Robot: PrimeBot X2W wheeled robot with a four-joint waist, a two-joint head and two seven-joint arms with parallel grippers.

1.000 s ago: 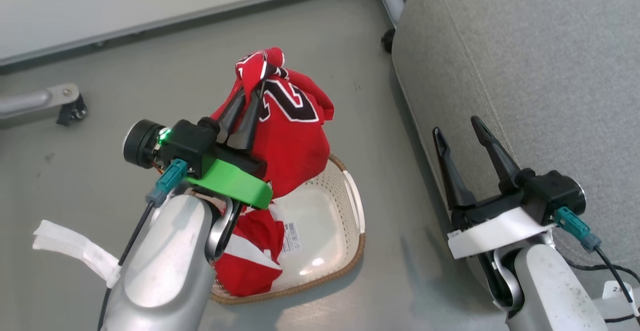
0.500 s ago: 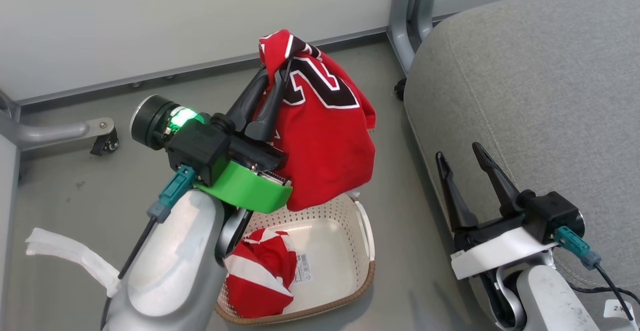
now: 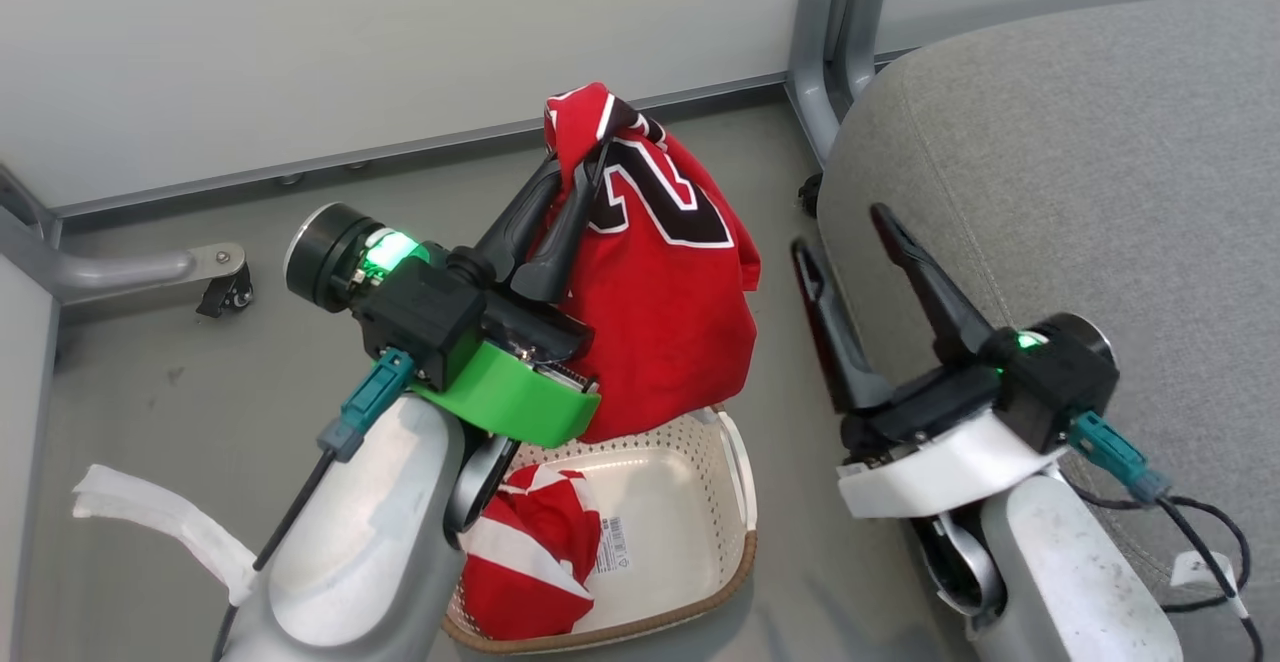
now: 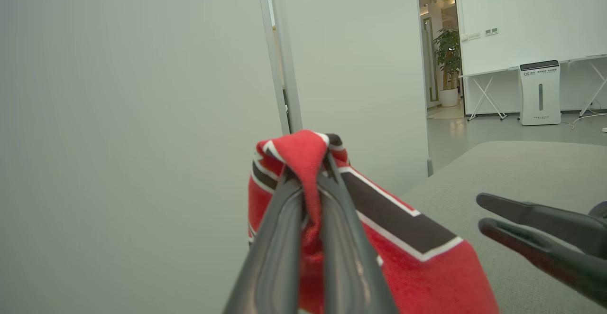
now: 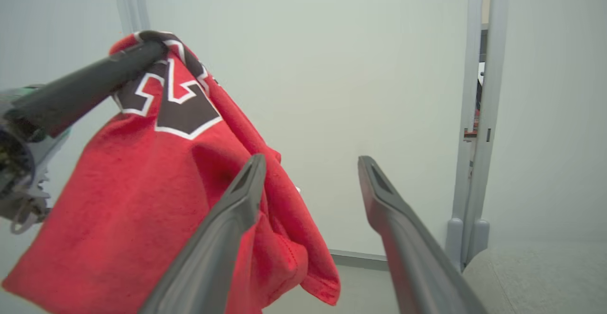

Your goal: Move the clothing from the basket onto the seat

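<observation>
The red jersey (image 3: 660,342) bears a large black, white-edged numeral (image 3: 680,204), partly folded, that reads as a 2. A barcode sticker (image 3: 612,545) lies on the basket (image 3: 690,502) bottom, its print too small to read.

Left gripper (image 3: 578,157) held high, jaws pressed together, pinching the jersey (image 3: 660,322). Right gripper (image 3: 840,230) beside it, lower, jaws spread wide and empty, angled up-left.

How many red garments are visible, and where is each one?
2. The jersey hangs from the left gripper above the basket; the shorts lie inside the basket. The left arm may hide more.
</observation>
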